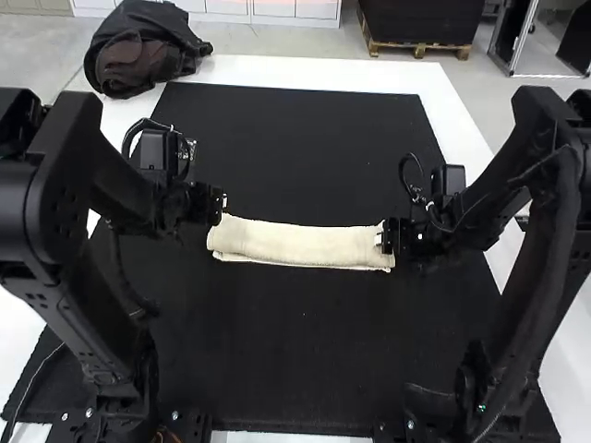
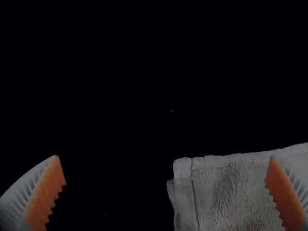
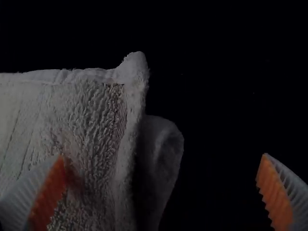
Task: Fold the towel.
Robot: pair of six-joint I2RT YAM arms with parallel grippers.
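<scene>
On the black rectangular mat [image 1: 305, 351], the folded cream terry towel [image 1: 300, 245] is laid, its ends best pinched evenly through all layers by the ribbed white fingers [image 2: 45, 195], spread wide on left gripper [image 2: 164, 157] and right gripper [image 3: 162, 155] alike.

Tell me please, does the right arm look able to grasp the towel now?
Likely yes: the open right gripper is at one end of the towel, one finger over the cloth, nothing visible in the way.

Black mat [image 1: 300, 152]: room to pass beyond and nearer than left gripper [image 1: 221, 204] and right gripper [image 1: 380, 238].
Folded towel [image 1: 300, 244]: between them, blocking a straight crossing.
Black fabric bundle [image 1: 138, 48]: well beyond the left gripper.
</scene>
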